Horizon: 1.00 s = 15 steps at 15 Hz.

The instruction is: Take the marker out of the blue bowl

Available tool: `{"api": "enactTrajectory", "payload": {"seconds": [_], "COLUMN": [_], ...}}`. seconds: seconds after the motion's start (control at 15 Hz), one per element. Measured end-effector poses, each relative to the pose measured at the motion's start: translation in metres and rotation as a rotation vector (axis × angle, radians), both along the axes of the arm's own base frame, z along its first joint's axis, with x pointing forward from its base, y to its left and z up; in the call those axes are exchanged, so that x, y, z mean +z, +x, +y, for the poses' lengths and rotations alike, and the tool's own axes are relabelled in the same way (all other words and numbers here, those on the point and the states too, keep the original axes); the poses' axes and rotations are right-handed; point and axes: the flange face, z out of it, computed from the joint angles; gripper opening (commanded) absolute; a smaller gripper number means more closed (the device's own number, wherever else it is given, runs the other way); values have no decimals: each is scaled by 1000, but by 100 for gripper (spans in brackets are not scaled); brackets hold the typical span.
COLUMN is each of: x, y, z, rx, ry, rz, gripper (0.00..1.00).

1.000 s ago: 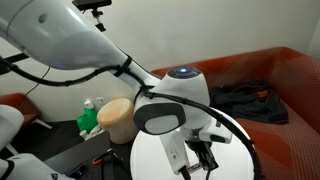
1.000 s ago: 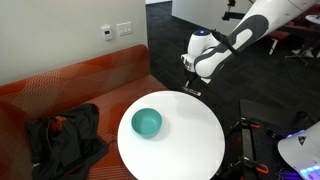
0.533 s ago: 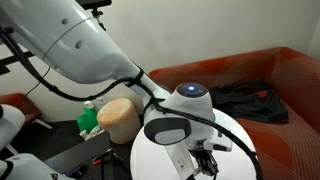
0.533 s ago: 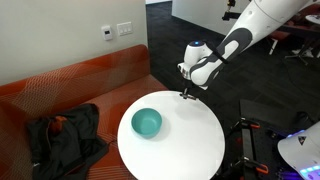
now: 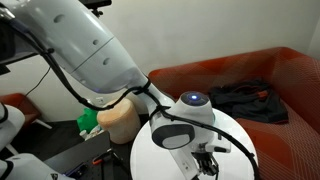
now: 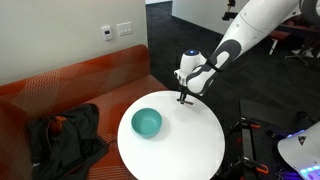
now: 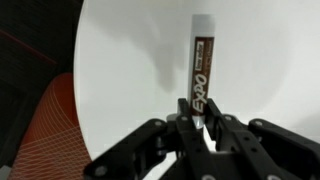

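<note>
**The arm comes down for the put-down**

In an exterior view the claw (image 5: 205, 163) hangs a little above the white counter (image 5: 238, 132), lower than it was a second ago. The arm has been sinking steadily. From here the bulk of the wrist hides whatever the claw carries. One tan stool (image 5: 118, 118) stands off behind the claw, beyond the counter's edge.

In an exterior view from across the room the claw (image 6: 183, 96) has dropped from above the counter's rim to a little above the surface. The blue bowl (image 6: 147, 123) has not moved. It lies well apart from the claw, on the sofa side of the counter, and its hollow looks plain teal with nothing in it. I count one bowl, one counter and one arm.

In the wrist view the single marker (image 7: 200, 65) runs straight out ahead of the claw, over bare white counter. Its near end is pinched between the two fingers (image 7: 222, 128). They stand almost together, with only the pen's width between them.

By my reckoning the marker is already out of the bowl. What remains is to let go once it rests on the counter. A pen released tip-down may topple or roll towards the edge.
</note>
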Motion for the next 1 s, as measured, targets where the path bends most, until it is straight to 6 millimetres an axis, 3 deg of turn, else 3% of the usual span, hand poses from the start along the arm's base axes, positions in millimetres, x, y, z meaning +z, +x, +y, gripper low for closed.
{"api": "enactTrajectory", "payload": {"seconds": [0.27,0.33,0.4,0.47,1.0], "x": [-11,-12,-14,-15,-20], "y": [8,10,12,14,23], "z": [9,10,12,13,19], "rx": [31,37,42,46,64], "ry": [1,0,-1,-2,-5], "rz": [5,5,4,3,-1], "gripper": [5,10,20,38,95]}}
